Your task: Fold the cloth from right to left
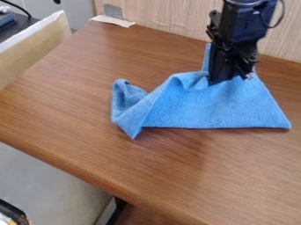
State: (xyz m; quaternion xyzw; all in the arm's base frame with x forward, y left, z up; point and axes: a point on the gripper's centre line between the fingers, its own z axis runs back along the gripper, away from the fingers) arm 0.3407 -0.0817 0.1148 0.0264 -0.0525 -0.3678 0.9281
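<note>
The gripper (228, 79) hangs down from the upper right, its lower end against the upper middle of the blue cloth (200, 105). Whether it holds any fabric cannot be made out. The cloth's lower part rests on the brown table, on the right with a corner pointing to the lower right. Its left end is crumpled, with a raised fold and a point toward the table's front. A narrow strip of cloth sticks up behind the gripper's left side, and the part behind the gripper is hidden.
The wooden table (70, 101) has its front edge running from the left down to the bottom middle. A wood-grain wall (170, 17) stands along the back. Tape (113, 20) is stuck at the back left corner, and a beige panel (35, 48) stands beside the left edge.
</note>
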